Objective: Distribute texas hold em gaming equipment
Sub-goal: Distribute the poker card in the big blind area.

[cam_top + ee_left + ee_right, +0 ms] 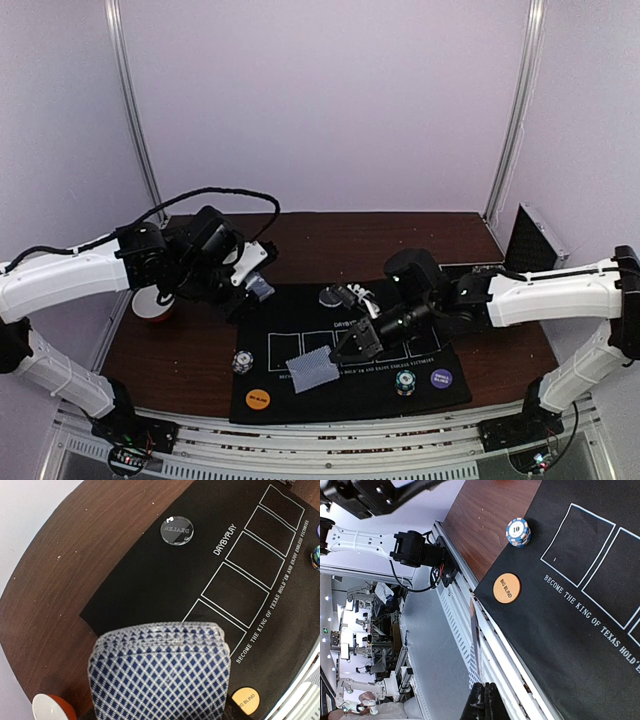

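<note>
R hand [352, 346] is clamped on a single card [313, 370] by one edge. The card sticks out ahead of the fingertips, above the mat [300, 330]. The orange BIG BLIND disc [506, 588] and a striped chip stack [518, 532] sit ahead and off to one side in its wrist cam. L hand [252, 284] looks closed on the deck [160, 675]; its fingers are hidden under the cards, so that's a judgement. Clear dealer disc [176, 531] lies well ahead of it. Prob. step: lay this card at a player spot. Get low before opening and keep the card near flat, else thin slick stock may glide or flip. Don't clip the chip stack. Card: thin, stiff, blue-grey lattice back, nearly a line edge-on. Mat: matte black w/ white printed outlines, looks grippy. Discs: flat, round. Chips: striped rims. Table [200, 360]: dark wood grain.
</note>
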Action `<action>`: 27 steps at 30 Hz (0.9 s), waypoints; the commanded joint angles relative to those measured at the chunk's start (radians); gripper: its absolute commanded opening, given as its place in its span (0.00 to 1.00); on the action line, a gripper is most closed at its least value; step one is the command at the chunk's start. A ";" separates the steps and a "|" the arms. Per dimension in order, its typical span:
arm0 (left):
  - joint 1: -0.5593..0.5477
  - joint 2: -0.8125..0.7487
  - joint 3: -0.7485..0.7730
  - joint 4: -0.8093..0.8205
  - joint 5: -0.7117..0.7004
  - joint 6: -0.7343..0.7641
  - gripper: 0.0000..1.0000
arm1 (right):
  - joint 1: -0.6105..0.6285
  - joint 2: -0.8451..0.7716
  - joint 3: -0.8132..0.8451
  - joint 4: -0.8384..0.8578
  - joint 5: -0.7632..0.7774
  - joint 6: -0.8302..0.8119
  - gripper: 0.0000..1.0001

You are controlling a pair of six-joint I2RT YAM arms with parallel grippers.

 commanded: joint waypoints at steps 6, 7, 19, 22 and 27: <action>0.024 -0.039 -0.004 0.003 0.000 -0.003 0.55 | 0.100 0.171 0.081 0.228 -0.013 0.109 0.00; 0.026 -0.044 -0.004 -0.001 -0.001 -0.003 0.55 | 0.105 0.187 0.092 0.238 -0.014 0.117 0.00; 0.061 -0.050 0.008 -0.008 0.024 0.012 0.56 | 0.150 0.327 0.195 0.290 0.023 0.195 0.00; 0.066 -0.041 0.013 -0.009 0.024 0.023 0.56 | 0.155 0.352 0.215 0.290 0.035 0.210 0.00; 0.071 -0.038 0.013 -0.008 0.027 0.038 0.56 | 0.166 0.379 0.232 0.297 0.053 0.233 0.00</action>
